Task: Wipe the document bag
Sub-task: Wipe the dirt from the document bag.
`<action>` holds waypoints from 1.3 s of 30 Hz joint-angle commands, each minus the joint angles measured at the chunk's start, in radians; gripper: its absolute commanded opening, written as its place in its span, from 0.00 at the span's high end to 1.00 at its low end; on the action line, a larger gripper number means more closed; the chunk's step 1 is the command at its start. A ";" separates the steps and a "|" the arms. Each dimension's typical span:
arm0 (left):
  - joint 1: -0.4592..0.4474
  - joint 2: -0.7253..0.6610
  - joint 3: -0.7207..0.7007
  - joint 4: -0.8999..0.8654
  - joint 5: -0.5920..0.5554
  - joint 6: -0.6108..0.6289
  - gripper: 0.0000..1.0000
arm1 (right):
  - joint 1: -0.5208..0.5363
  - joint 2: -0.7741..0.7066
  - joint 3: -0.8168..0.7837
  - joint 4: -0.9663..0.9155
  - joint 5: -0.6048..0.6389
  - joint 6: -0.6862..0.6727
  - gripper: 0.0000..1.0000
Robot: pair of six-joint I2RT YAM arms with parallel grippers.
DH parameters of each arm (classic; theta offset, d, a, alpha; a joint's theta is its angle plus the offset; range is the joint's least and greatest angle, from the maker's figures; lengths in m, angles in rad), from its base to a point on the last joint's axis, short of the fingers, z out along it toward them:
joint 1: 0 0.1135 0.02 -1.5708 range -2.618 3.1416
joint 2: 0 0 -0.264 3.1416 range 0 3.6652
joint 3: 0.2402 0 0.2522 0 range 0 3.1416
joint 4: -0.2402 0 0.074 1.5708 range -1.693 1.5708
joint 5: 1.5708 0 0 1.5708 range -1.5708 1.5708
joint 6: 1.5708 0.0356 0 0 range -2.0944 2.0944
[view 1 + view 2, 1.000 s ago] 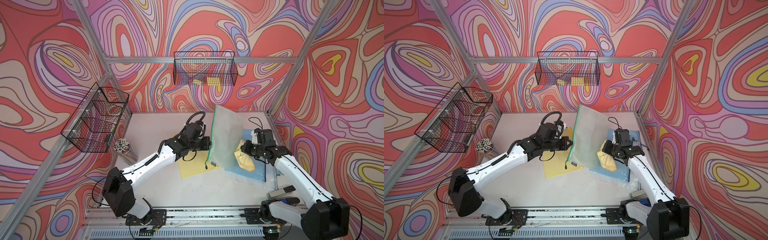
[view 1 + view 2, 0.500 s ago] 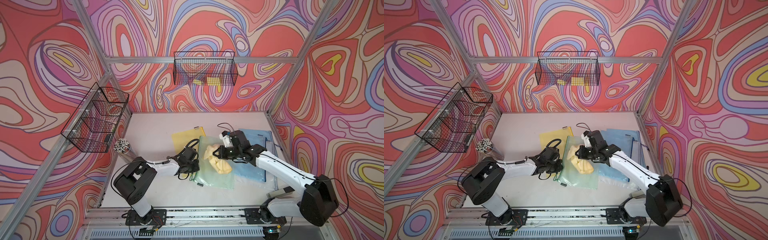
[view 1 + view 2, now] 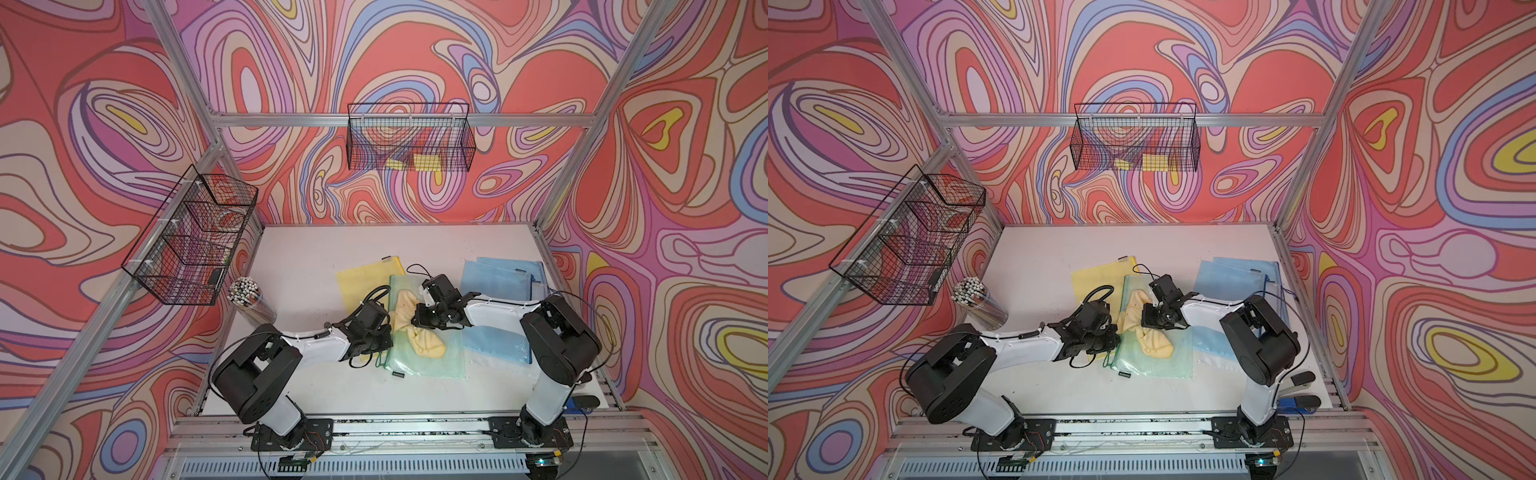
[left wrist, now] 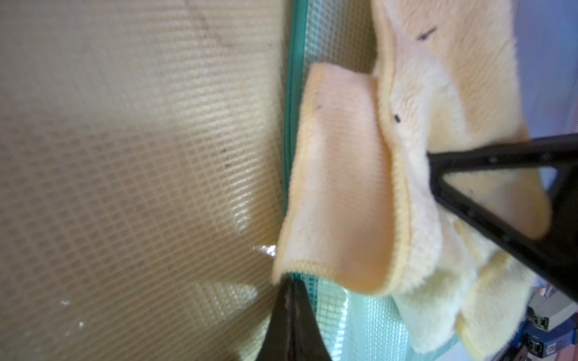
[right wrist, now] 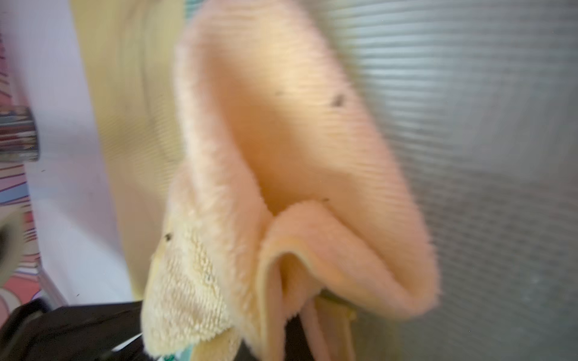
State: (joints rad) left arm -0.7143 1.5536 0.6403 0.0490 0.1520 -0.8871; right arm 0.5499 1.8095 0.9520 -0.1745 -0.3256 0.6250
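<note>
Jaws of the left gripper (image 4: 289, 290) are pinched tight on the left edge of the green document bag (image 3: 436, 361), which lies flat in the middle of the table (image 3: 316, 249), and the jaws of the right gripper (image 3: 412, 322) are closed on a yellow cloth (image 3: 428, 347) that sits bunched up on top of the bag. A yellow bag (image 3: 365, 276) peeks out from under the green one on its left side, and blue bags (image 3: 498, 276) lie just beside it on the right. A cup of pens (image 3: 245, 293) stands well apart, near the left wall.
</note>
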 commanded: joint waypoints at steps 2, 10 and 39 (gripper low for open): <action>-0.004 -0.018 0.003 -0.076 -0.026 0.011 1.00 | -0.220 0.012 -0.087 -0.023 0.059 -0.064 1.00; -0.004 -0.001 0.007 -0.081 -0.024 0.011 1.00 | -0.343 -0.096 -0.018 -0.136 0.031 -0.165 1.00; -0.004 0.027 0.036 -0.107 -0.019 0.008 1.00 | 0.001 -0.313 0.088 -0.410 0.453 -0.175 0.02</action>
State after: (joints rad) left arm -0.7155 1.5539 0.6617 -0.0113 0.1459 -0.8833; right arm 0.5274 1.4811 1.0256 -0.5037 0.0547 0.4900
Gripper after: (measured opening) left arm 0.047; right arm 0.983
